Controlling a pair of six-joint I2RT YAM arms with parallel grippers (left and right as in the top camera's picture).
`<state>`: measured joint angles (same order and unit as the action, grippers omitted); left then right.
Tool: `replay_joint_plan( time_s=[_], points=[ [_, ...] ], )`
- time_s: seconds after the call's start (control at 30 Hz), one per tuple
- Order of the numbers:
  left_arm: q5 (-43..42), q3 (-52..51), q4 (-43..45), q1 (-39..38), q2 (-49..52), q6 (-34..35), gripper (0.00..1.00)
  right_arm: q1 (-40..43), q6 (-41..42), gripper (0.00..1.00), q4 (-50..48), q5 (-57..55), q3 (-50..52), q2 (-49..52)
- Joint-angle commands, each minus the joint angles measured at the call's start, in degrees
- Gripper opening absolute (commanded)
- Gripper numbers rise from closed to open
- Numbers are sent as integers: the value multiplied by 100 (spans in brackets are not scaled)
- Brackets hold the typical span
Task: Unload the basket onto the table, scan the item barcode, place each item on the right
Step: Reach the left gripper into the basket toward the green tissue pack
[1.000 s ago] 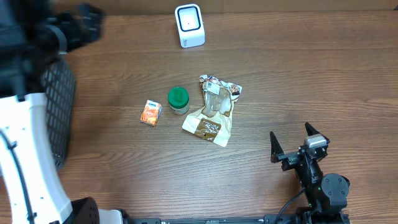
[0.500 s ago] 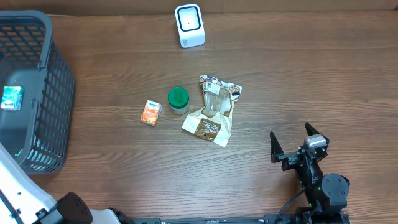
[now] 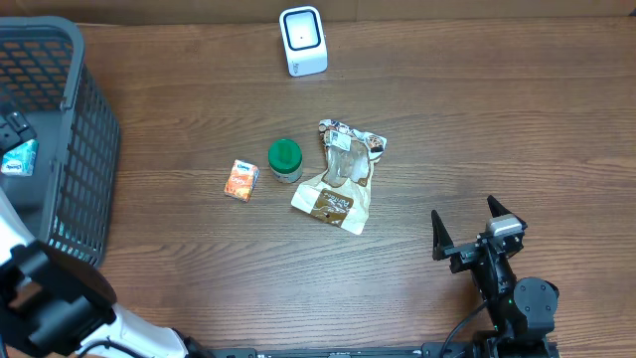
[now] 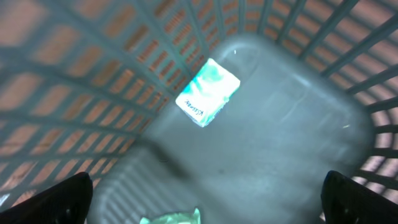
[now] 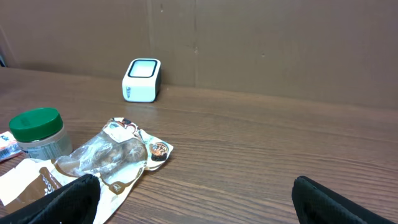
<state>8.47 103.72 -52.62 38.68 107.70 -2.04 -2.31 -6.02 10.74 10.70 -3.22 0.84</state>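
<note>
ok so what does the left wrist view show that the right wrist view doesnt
Only the left wrist view: the inside of the grey mesh basket, with a teal and white packet lying on its floor.
Only the right wrist view: the wooden table, with the white scanner at the back and a green-lidded jar and a clear and brown snack bag nearer.
Both: no object in common. Each shows only its own tool, the left tool and the right tool, open and empty, dark fingertips at the bottom corners.
</note>
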Motion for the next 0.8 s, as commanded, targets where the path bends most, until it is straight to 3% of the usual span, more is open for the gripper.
replay_joint_plan(
  time_s=[0.0, 0.17, 0.37, 0.5, 0.77],
  points=[
    [70, -39, 166, 2, 389, -428, 100, -24, -4, 100, -17, 31, -4, -68],
    [79, -39, 479, -61, 850, -890, 98, -24, -7, 100, -17, 33, -4, -68],
    [898, -39, 787, -195, 1327, -1228, 100, -24, -4, 100, -17, 33, -4, -68],
    [979, -39, 1003, -208, 1617, -1397, 100, -24, -4, 100, -17, 33, -4, -68],
    [964, -39, 1394, -225, 1982, -1469, 91, -24, -4, 100, -17, 33, -4, -68]
  ],
)
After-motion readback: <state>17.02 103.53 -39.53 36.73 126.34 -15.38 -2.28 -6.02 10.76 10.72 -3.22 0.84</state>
